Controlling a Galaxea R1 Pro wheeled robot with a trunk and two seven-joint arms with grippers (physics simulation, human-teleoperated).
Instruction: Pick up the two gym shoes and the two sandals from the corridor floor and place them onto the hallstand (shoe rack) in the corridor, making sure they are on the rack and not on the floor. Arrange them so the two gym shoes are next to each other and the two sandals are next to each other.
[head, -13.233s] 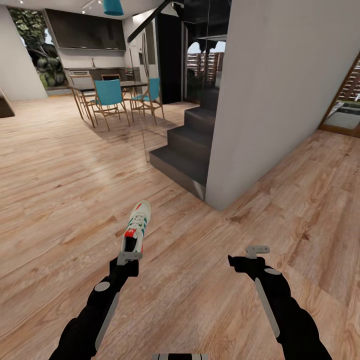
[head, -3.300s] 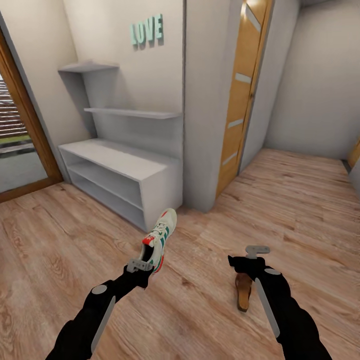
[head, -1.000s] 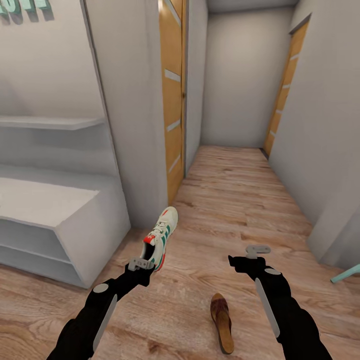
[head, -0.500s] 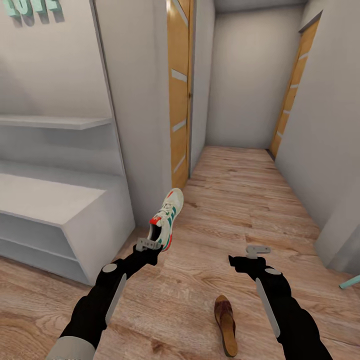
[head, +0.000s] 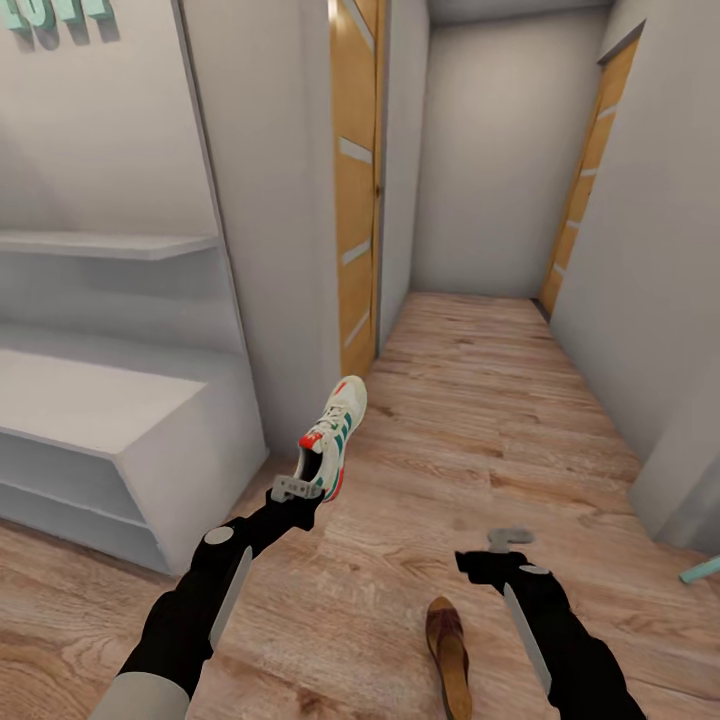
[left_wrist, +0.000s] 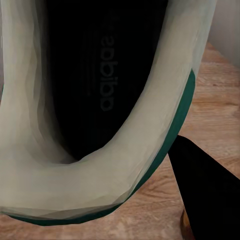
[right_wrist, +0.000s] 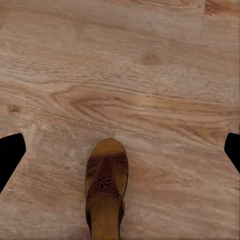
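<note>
— What was found changed from half a second before?

— The right gripper (head: 511, 540) had been lowered and drawn nearer the sandal (head: 448, 655); the left gripper (head: 297, 490) and the sneaker (head: 333, 438) were left as they had been. The view itself was barely shifted.

— How were the jaws set?

— The left gripper was closed on the sneaker's heel collar, the shoe being held clear of the floor (head: 480, 400), toe up and away, just beside the rack (head: 120, 430). In the right wrist view the dark fingertips (right_wrist: 10, 155) were seen at opposite edges, spread wide, with nothing between them but planks and the sandal (right_wrist: 105, 192) lying flat beneath.

— And the materials?

— The sneaker (left_wrist: 100, 185) was rendered with a pale padded collar, a green edge and a dark printed insole. The sandal was shown as brown, leather-like, with a perforated flower-patterned strap and a tan rounded footbed. The floor was grained, knotted wood; the rack, smooth grey-white slabs with open shelves.
</note>
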